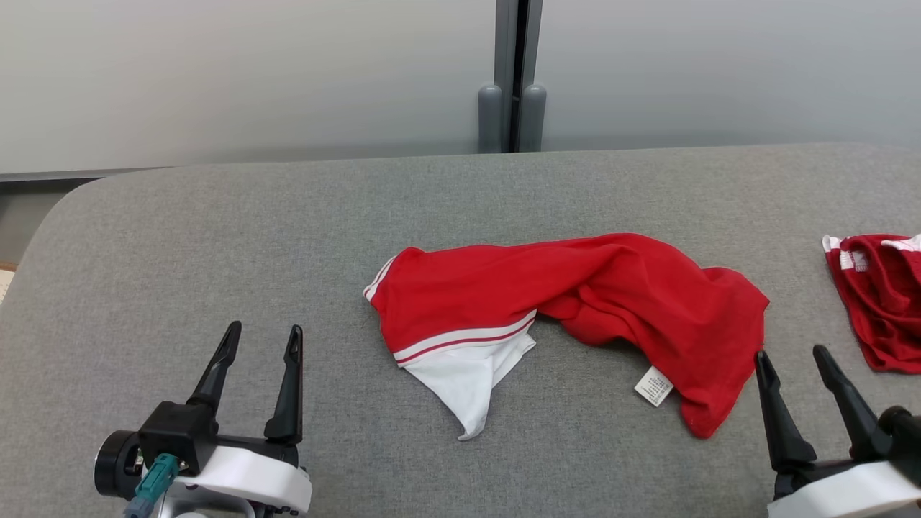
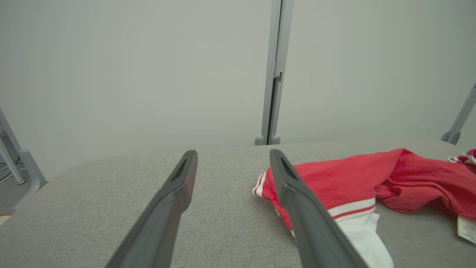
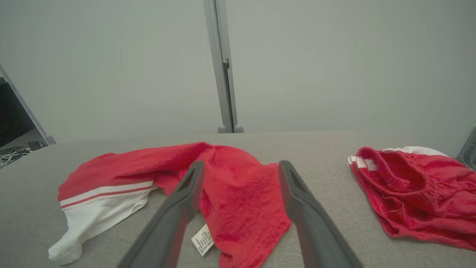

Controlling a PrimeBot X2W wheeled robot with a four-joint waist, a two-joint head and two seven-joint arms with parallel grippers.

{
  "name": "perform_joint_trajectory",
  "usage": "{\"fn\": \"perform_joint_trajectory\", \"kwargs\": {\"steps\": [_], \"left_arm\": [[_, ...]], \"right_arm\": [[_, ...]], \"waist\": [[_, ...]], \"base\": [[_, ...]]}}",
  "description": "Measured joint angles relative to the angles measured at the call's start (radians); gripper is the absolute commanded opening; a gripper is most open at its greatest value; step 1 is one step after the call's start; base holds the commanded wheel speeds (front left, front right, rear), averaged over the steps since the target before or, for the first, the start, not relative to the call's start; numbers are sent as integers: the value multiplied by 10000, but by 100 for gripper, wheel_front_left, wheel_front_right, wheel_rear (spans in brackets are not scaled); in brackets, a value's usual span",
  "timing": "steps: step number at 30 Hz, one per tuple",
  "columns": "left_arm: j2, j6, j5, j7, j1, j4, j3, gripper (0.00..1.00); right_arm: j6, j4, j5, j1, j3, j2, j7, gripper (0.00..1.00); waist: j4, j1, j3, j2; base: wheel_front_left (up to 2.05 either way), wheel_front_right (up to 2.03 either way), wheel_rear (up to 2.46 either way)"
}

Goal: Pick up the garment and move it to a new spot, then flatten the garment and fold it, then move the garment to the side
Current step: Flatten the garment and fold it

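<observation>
Red cloth makes up most of the garment [image 1: 611,302], which lies crumpled near the middle of the grey cloth-covered surface [image 1: 216,237], roughly midway between its far and near edges. Toward the garment's left end a white band [image 1: 464,339] with a thin red stripe crosses it. Below the band a white panel [image 1: 468,381] narrows to a point toward the near edge. The right half is bunched in thick folds and trails to a red tip on the near side.

A small white label [image 1: 653,385] sticks out from under the red folds and lies flat on the surface. It carries rows of fine print, too small to read.

The left gripper [image 1: 264,331] is over the near left part of the surface, well apart from the garment, its fingers spread and empty. The right gripper [image 1: 790,354] is at the near right, fingers likewise spread and holding nothing, one fingertip just beside the garment's right edge.

A second red garment [image 1: 881,302], with white trim and a gathered waistband, lies at the surface's right edge, apart from the first. Beyond the far edge, pale wall panels meet at a grey post [image 1: 511,93].
</observation>
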Motion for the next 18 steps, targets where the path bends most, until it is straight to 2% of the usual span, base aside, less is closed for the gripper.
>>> {"fn": "perform_joint_trajectory", "kwargs": {"steps": [9,17,18], "left_arm": [[-36,-6,59,-42,-409,-107,-148,100],[-194,-46,104,-173,-932,-6,-244,100],[-205,-59,105,-174,-956,27,-268,100]], "right_arm": [[0,2251,715,38,-151,-21,-33,100],[0,4353,1603,-1411,424,-219,-422,100],[0,4550,1707,-1544,531,-249,-414,87]], "waist": [[140,0,660,0],[249,0,1473,0],[264,0,1534,0]], "base": [[0,0,0],[0,0,0],[0,0,0]]}}
